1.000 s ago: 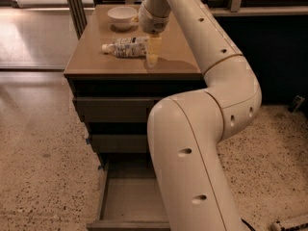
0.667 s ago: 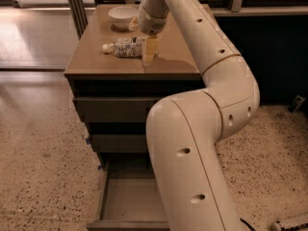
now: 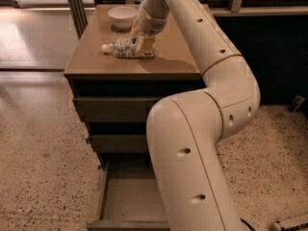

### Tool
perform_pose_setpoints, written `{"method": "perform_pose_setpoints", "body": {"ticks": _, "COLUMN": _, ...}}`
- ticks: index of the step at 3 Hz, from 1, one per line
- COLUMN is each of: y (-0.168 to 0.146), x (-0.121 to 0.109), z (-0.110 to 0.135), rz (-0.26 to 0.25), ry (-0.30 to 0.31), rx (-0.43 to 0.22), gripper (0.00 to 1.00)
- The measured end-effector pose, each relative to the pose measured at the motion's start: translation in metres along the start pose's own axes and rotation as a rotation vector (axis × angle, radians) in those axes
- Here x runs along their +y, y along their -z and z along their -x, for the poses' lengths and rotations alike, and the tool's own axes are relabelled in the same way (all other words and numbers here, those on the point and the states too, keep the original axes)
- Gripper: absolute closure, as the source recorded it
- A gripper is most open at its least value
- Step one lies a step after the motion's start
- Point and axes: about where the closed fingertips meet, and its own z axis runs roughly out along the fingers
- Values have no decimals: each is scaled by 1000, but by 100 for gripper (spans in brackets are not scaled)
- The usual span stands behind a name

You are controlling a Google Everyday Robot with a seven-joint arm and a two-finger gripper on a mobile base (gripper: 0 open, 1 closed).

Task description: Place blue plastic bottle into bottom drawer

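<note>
The blue plastic bottle [image 3: 121,48] lies on its side on the top of the wooden cabinet [image 3: 96,57], white cap pointing left. My gripper [image 3: 143,43] reaches down from the long white arm and sits at the bottle's right end, touching or very close to it. The bottom drawer [image 3: 129,198] is pulled out below, and its flat grey interior shows nothing in it; my arm's big lower link covers its right part.
A white bowl [image 3: 122,16] stands at the back of the cabinet top, just behind the bottle. The two upper drawers [image 3: 113,109] are shut. A dark post [image 3: 74,8] rises at the cabinet's back left. Speckled floor lies to the left and right.
My gripper has partly closed and now sits over the bottle's right end. The bottle and the bowl have not moved.
</note>
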Motion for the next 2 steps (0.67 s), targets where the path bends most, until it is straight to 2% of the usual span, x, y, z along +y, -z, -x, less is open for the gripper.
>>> {"method": "perform_pose_setpoints", "body": {"ticks": 1, "y": 0, "x": 0, "z": 0, "rz": 0, "ry": 0, "rx": 0, "gripper": 96}}
{"method": "perform_pose_setpoints", "body": {"ticks": 2, "y": 0, "x": 0, "z": 0, "rz": 0, "ry": 0, "rx": 0, "gripper": 100}}
